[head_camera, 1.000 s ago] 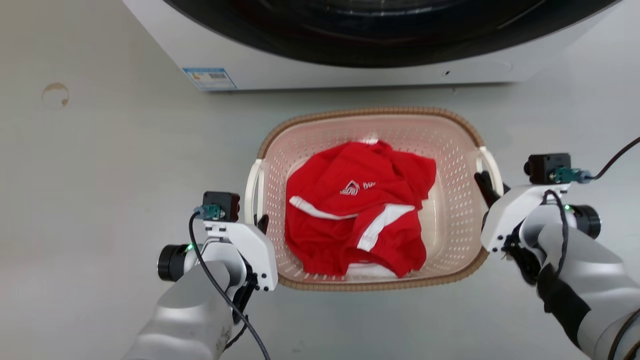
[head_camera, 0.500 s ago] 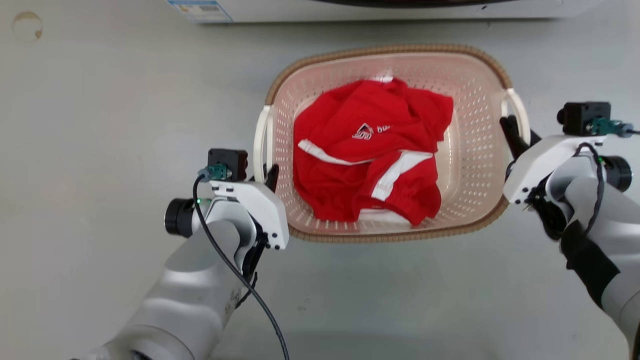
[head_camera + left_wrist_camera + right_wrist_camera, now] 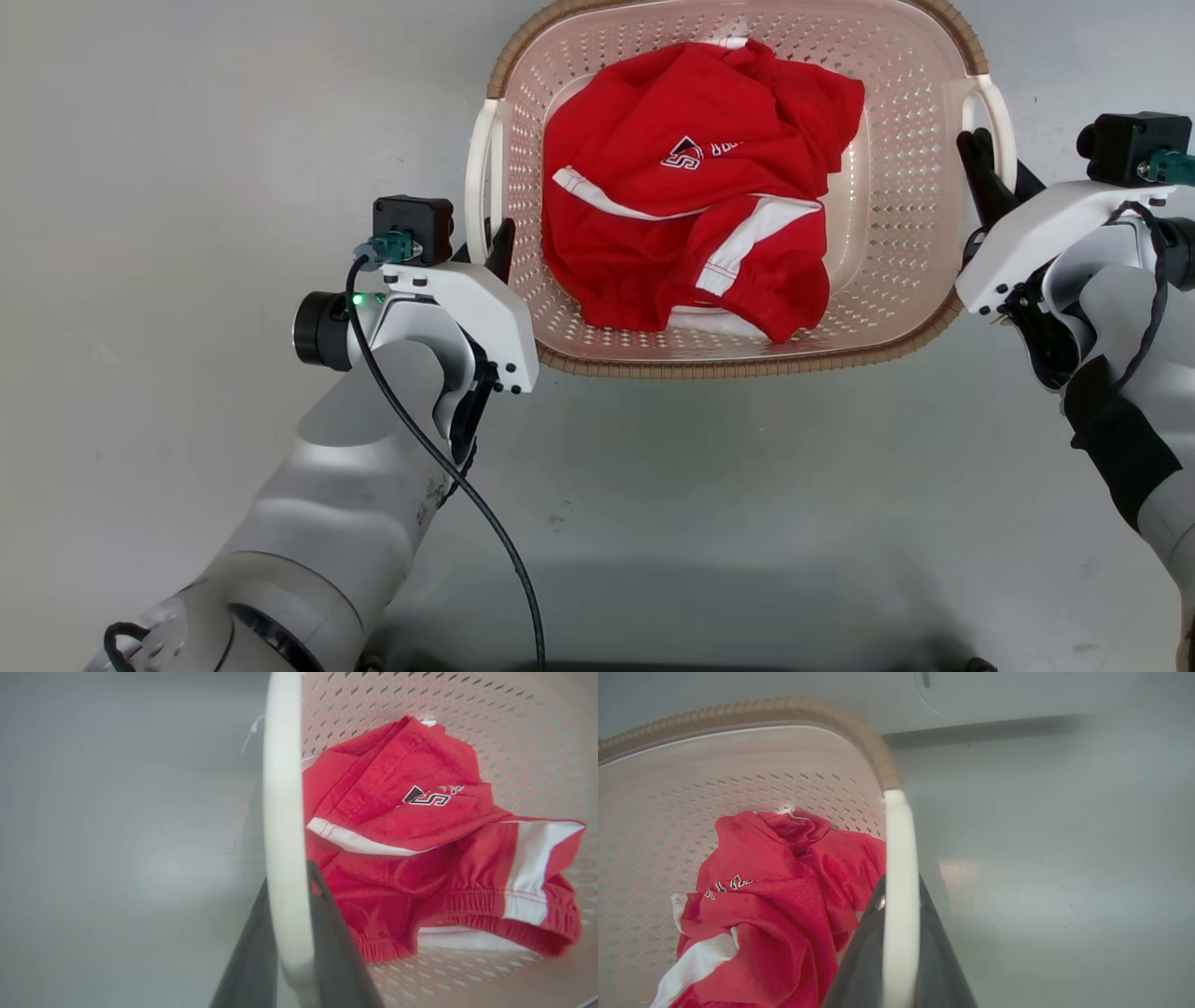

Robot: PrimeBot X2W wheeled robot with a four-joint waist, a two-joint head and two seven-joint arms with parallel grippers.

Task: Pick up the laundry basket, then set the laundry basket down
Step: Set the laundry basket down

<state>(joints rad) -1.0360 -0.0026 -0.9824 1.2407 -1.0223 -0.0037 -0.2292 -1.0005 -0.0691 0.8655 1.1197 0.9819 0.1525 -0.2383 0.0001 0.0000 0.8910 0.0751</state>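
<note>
The pale pink perforated plastic laundry basket [image 3: 896, 187] is held by its white handles [image 3: 478, 177] — left gripper [image 3: 485, 245] and right gripper [image 3: 991, 154] clamped on them.

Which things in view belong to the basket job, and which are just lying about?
Job: pale pink perforated plastic laundry basket with brown woven-look rim; its left white handle, clamped by the left gripper; its right white handle, clamped by the right gripper.
Lying about: crumpled red garment with white stripes inside the basket; grey floor; white washing machine panel.
</note>
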